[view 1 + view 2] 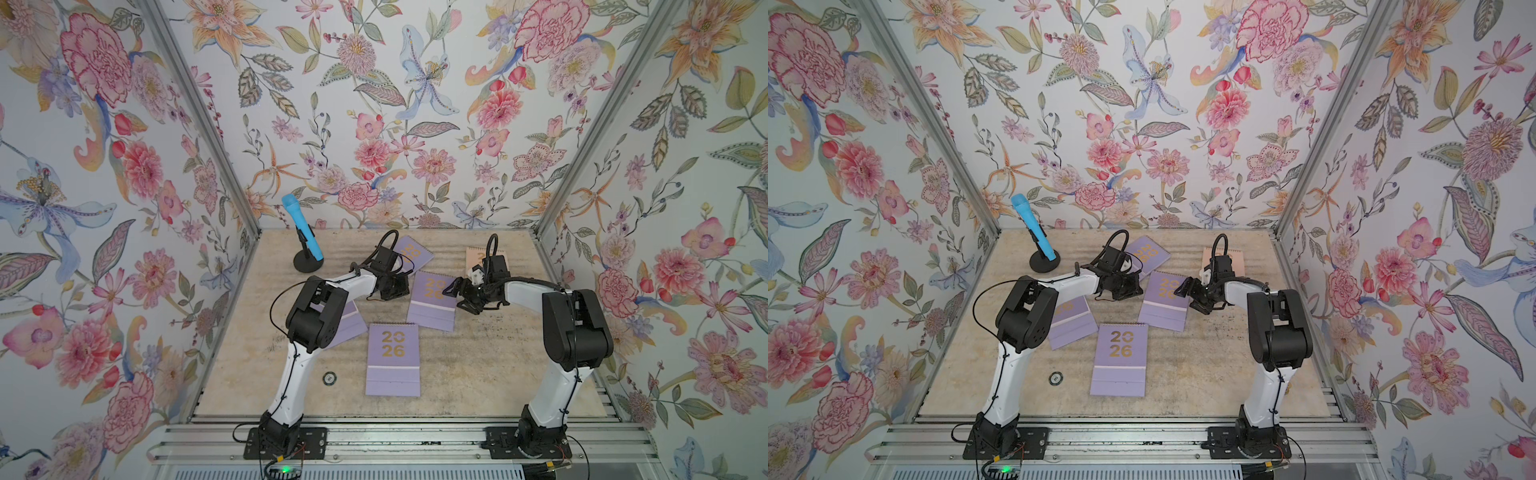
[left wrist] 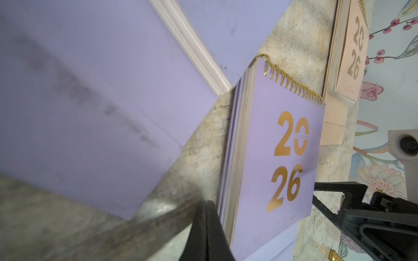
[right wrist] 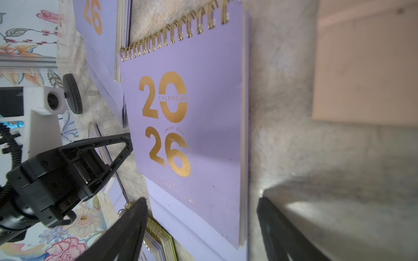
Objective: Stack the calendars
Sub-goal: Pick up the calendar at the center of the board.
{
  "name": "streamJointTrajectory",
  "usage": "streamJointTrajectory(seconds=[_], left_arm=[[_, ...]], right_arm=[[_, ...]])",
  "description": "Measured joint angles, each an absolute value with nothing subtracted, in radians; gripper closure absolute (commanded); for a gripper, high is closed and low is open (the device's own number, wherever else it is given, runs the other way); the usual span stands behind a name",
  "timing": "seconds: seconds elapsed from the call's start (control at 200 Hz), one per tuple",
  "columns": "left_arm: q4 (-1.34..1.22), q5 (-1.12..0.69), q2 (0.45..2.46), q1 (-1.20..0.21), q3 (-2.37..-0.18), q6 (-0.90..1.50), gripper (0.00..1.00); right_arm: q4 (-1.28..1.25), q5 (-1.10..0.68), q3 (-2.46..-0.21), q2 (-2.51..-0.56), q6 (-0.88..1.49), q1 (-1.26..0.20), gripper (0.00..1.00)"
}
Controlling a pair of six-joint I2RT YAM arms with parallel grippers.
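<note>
In both top views five calendars lie flat, spread over the bench. The front calendar, lavender, sits nearest the arm bases. The middle calendar, also lavender, lies behind it, slightly turned. The far calendar, lavender, lies near the back wall. The peach calendar to its right is half hidden by the right arm. The left calendar, lavender, lies partly under the left arm's elbow. The left end effector hangs low just beside the middle calendar's left edge. The right end effector is over its right edge, spread wide. A blue mic on a black stand is at the back left, and a small round disc lies near the front.

In the left wrist view the left end effector is pressed closed and grips nothing, its tip just beside the middle calendar's page edge. The far calendar fills the near side, blurred. The peach calendar lies beyond, by the wall. The right end effector reaches in at the middle calendar's other side.

In the right wrist view the right end effector is wide and empty, one finger to each side of the middle calendar's base end. The left end effector has its tip at that calendar's long edge; I cannot tell whether they touch. The far calendar shows its "26", and the peach calendar is a blur.
</note>
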State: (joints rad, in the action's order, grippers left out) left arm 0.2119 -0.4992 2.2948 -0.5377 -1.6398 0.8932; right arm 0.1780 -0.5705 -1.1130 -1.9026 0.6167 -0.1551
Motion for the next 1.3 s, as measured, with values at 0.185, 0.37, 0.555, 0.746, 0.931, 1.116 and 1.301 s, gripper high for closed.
streamJointTrajectory(seconds=[0.185,0.37,0.555,0.746,0.931,1.116,1.301], left_arm=[[0.195,-0.502,2.304,-0.546,-1.647,0.908,1.00],[0.170,-0.503,2.304,-0.548,-1.638,0.922,1.00],[0.167,-0.503,2.304,-0.550,-1.638,0.926,1.00],[0.166,-0.506,2.304,-0.550,-1.638,0.930,1.00],[0.167,-0.513,2.304,-0.550,-1.638,0.932,1.00],[0.174,-0.516,2.302,-0.545,-1.638,0.932,1.00],[0.204,-0.513,2.242,-0.533,-1.592,0.924,1.00]], right_arm=[[0.060,-0.651,-1.084,-1.922,0.642,-0.136,0.24],[-0.287,-0.798,-0.928,-1.938,0.806,-0.086,0.38],[-0.392,-0.841,-0.902,-1.945,0.864,-0.086,0.61],[-0.426,-0.846,-0.897,-1.942,0.873,-0.085,0.82],[-0.430,-0.846,-0.888,-1.911,0.872,-0.085,0.91],[-0.367,-0.826,-0.886,-1.841,0.858,-0.078,0.93],[-0.287,-0.809,-0.875,-1.722,0.823,-0.076,0.93]])
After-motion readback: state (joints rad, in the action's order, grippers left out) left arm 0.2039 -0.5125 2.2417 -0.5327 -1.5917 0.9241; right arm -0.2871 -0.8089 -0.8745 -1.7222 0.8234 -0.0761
